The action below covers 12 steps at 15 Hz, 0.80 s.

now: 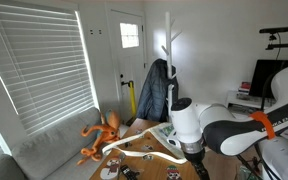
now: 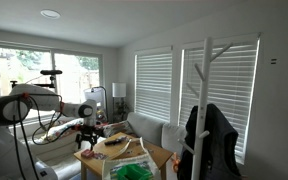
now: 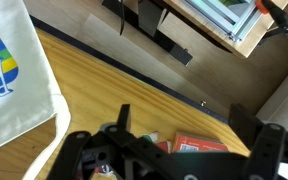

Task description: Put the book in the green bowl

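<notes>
In the wrist view my gripper (image 3: 184, 125) is open, with its two dark fingers spread wide above the wooden table (image 3: 114, 85). A small orange-red book (image 3: 199, 146) lies flat on the table between the fingers, partly hidden by the gripper body. In an exterior view the gripper (image 1: 194, 152) hangs low over the table. A bright green thing (image 2: 134, 172), apparently the green bowl, sits at the near end of the table in an exterior view. It is out of the wrist view.
A white tote bag (image 3: 14, 70) with a coloured print lies on the table beside the gripper. A large orange octopus toy (image 1: 102, 135) sits at the table's end by the couch. Small loose items (image 1: 124, 168) lie on the table. A coat rack (image 1: 167, 60) stands behind.
</notes>
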Each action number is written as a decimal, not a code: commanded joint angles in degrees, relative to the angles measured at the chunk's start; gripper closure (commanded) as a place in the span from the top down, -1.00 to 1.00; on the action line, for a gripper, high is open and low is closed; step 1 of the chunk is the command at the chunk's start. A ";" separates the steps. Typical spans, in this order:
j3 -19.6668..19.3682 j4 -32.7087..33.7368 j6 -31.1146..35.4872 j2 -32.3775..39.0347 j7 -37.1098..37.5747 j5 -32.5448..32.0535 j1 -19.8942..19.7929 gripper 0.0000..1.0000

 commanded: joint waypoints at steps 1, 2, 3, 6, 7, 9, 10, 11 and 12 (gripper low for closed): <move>-0.59 0.12 -0.14 0.11 0.23 -0.23 0.65 1.00; -0.74 0.13 -0.14 0.10 0.19 -0.22 0.61 1.00; -0.89 0.13 -0.14 0.09 0.15 -0.20 0.57 1.00; -0.07 0.59 2.39 4.23 6.31 3.71 0.44 1.00; 0.32 0.51 4.72 5.42 7.24 5.25 0.81 1.00; 1.33 0.46 8.80 7.29 9.05 6.10 0.91 1.00; 1.79 0.57 10.73 8.15 9.36 5.82 1.01 1.00; 2.27 0.86 12.59 9.15 9.32 5.41 1.19 1.00; 2.88 0.96 14.43 9.94 9.79 4.76 1.31 1.00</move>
